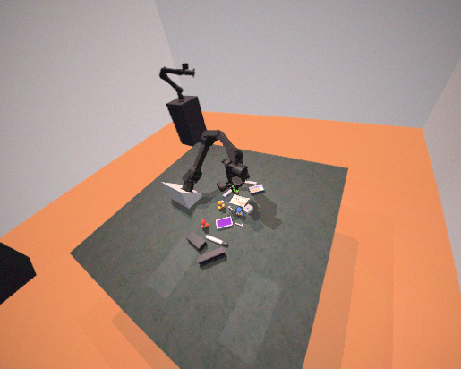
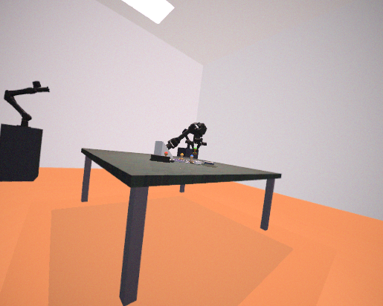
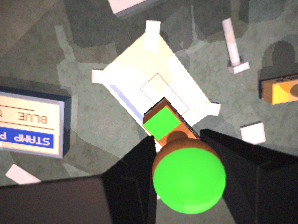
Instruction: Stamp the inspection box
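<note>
My gripper (image 1: 235,188) (image 2: 195,146) (image 3: 177,140) is shut on a stamp with a round green knob (image 3: 189,180) and a brown body with a green top patch. It holds the stamp above the card (image 1: 239,200) (image 3: 135,65), which is cream and taped at its corners. In the wrist view the stamp's body hides the near end of the card's thin red box outline (image 3: 173,91); no print shows in the visible part. The stamp's underside is hidden. An open purple pad (image 1: 224,222) lies on the bench. A tin (image 1: 256,189) (image 3: 30,125) is labelled STAMP P and BLUE.
Near the card stand a blue-knobbed stamp (image 1: 239,210) and a yellow one (image 1: 221,205) (image 3: 280,92). A red-knobbed stamp (image 1: 204,224) stands beyond the pad. A white marker (image 1: 215,240), two dark blocks (image 1: 196,240) (image 1: 211,256) and a grey wedge (image 1: 183,195) are on the bench.
</note>
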Robot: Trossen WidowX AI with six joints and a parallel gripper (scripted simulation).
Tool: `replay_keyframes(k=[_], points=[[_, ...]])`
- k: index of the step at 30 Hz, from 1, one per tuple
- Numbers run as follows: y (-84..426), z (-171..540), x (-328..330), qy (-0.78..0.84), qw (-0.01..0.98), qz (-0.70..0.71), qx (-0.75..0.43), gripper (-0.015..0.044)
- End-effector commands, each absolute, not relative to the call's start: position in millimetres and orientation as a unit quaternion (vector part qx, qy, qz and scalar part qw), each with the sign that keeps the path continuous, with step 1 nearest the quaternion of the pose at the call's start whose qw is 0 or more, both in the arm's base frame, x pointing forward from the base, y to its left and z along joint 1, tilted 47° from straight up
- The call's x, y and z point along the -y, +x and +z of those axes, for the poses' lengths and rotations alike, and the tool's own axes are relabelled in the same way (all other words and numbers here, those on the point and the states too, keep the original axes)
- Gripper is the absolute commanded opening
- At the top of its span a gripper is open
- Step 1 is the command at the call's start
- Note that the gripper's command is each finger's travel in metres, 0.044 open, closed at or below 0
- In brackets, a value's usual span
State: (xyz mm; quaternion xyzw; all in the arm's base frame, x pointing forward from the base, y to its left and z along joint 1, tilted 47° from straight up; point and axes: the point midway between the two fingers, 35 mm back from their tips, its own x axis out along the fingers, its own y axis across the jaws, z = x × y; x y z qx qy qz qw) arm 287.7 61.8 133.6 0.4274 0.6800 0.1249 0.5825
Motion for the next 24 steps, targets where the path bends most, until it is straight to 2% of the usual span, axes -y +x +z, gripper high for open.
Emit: replay_keyframes(k=[1,24], points=[[293.8,133.6,-55.0,0.425,0.587,0.124,-0.678,0.0],[358.9,73.6,19.4,0.42,0.593,0.118,-0.677,0.0]])
